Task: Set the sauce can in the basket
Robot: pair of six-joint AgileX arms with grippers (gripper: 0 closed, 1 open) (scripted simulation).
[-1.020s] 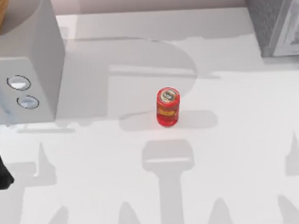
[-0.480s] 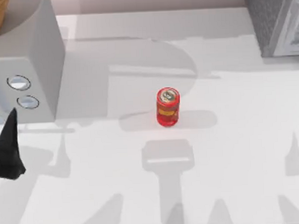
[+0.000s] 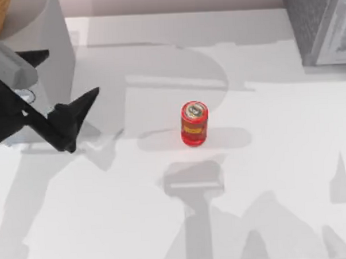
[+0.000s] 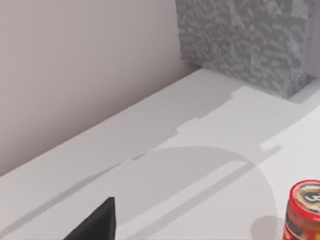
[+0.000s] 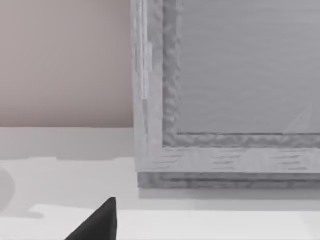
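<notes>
Your left pincer (image 3: pixel 68 105) hovers over the surface's (image 3: pixel 267 177) left side, fingers spread wide and holding nothing. The can (image 3: pixel 194 124) stands upright mid-surface, well apart to its right. Farther back, a grey box (image 3: pixel 320 22) sits at the right corner.

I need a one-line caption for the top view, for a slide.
Left gripper open near the small red cylindrical sauce can, upright on the white table.
</notes>
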